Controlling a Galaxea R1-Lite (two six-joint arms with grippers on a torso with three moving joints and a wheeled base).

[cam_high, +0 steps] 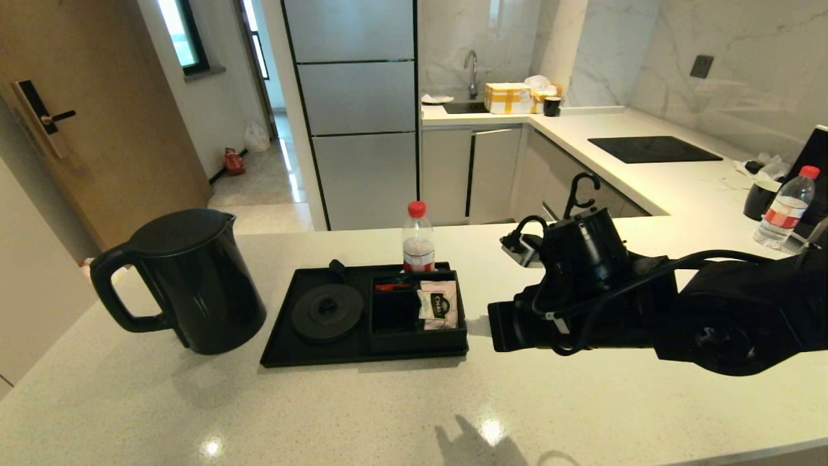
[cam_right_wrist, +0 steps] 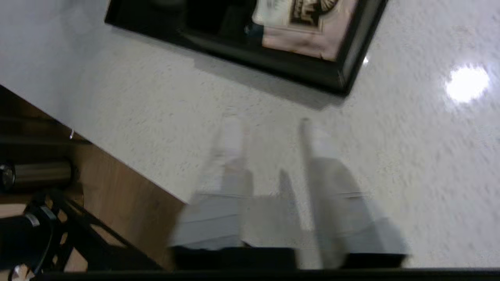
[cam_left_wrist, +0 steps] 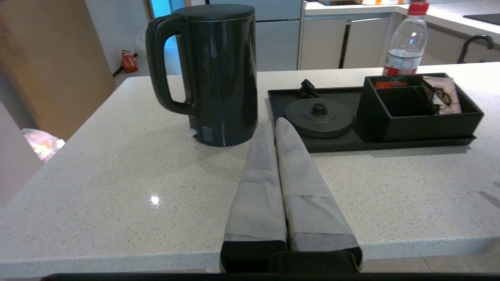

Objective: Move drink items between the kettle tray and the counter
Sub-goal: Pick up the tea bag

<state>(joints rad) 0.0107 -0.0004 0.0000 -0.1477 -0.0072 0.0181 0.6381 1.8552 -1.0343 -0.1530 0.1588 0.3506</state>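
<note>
A tall matte-black kettle stands on the glossy speckled counter, left of the flat black tray. A pale-pink sachet lies in the tray's boxed section. The right gripper hovers nearby, fingers parted, holding nothing; the left gripper rests closed and empty.

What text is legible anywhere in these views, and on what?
"CHA": partial logo on the pink sachet in the tray's box section; the rest is unreadable.
Red label on the bottle behind the tray: too small to read.
Label on the far bottle: too small to read.
Small plate low on the kettle: print too fine to read.
No other text visible.
</note>
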